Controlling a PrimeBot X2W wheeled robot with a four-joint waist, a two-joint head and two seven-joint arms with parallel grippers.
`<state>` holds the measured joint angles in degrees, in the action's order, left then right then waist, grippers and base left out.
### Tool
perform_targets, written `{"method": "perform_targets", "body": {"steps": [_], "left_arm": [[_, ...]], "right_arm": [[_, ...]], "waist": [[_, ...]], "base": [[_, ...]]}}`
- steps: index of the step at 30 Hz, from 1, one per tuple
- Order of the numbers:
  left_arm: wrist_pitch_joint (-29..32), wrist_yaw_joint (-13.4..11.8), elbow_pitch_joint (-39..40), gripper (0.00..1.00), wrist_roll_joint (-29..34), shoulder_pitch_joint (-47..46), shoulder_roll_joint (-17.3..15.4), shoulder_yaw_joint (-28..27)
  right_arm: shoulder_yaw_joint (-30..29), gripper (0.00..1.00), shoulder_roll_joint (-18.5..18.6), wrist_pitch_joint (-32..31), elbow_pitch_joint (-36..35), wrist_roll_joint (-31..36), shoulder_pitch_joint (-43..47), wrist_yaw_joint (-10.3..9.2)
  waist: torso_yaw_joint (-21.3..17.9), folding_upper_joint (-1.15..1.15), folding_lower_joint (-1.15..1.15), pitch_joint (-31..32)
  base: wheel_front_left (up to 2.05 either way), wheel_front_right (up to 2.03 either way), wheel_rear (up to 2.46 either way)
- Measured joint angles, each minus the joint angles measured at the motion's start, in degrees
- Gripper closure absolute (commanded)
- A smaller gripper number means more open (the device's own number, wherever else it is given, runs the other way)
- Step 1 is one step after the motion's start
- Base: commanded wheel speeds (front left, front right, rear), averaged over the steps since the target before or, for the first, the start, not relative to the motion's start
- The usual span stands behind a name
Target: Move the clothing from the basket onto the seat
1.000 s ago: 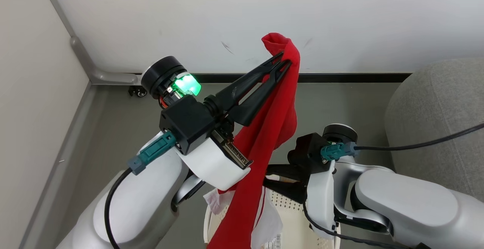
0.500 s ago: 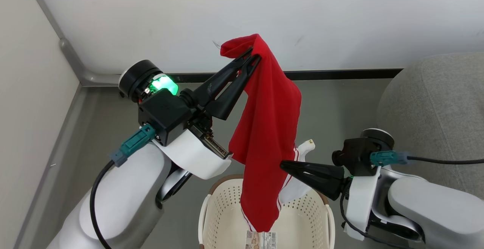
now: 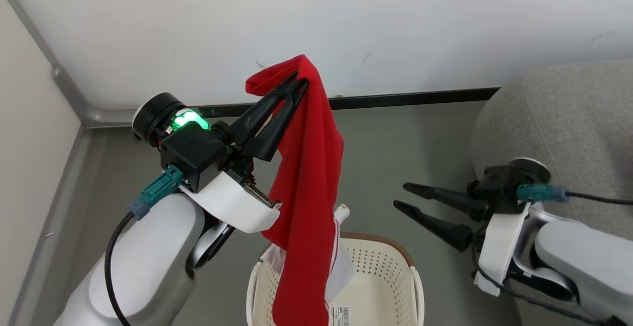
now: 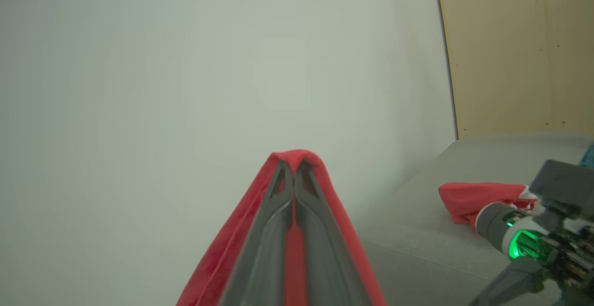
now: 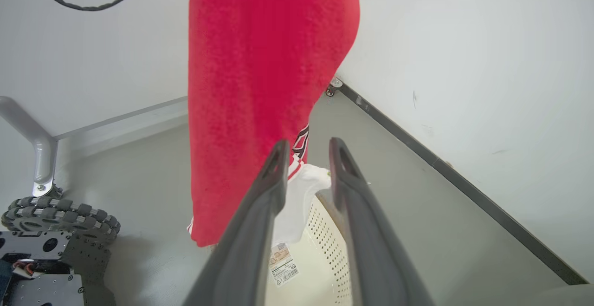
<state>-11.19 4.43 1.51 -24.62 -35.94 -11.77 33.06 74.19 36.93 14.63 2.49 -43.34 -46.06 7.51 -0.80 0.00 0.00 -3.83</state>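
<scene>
Left tool (image 3: 299, 81): fingers pressed together, clamped on a top fold of the red garment (image 3: 306, 177), raised high above the basket (image 3: 390, 266) and towards the wall behind it. From that pinch, a small peak of cloth over the fingertips, then a long narrow drape straight down to the basket's left side. At the lower end, white fabric with red-and-white striped trim and part of a dark printed logo, just over the basket's rim. Cannot tell whether the hem is clear of the basket or touching it. Inside the basket, below the cloth, a white label with a barcode.

Right tool (image 3: 400, 195): fingers apart, nothing between them, pointing towards the hanging cloth but well apart from it. Above and to the right of the basket, level with the garment's lower half, between the basket and the seat (image 3: 559, 118).

On the grey floor, the basket itself, upright, cream with rows of small holes and a brown rim band. To the basket's right, the big grey seat, with a second red garment (image 4: 473, 197) lying crumpled on its cushion in the left wrist view.
</scene>
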Motion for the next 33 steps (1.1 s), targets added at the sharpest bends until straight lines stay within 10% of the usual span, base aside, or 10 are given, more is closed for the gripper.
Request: {"method": "perform_targets", "body": {"steps": [7,33], "left_arm": [[-0.1,-0.4,-0.8,1.0,-0.1,1.1,-1.0,-0.8],[-0.5,-1.6,-3.8,1.0,-1.4,4.9,-2.9,-2.5]], "right_arm": [[-8.2,0.0,0.0,0.0,-1.8,-0.2,0.5,0.0],[-38.7,0.0,3.6,0.0,-5.2,4.6,22.2,-0.01]], "waist": [[-1.2,0.0,0.0,0.7],[-4.9,0.0,0.0,3.2]], "base": [[0.0,0.0,0.0],[0.0,0.0,0.0]]}}
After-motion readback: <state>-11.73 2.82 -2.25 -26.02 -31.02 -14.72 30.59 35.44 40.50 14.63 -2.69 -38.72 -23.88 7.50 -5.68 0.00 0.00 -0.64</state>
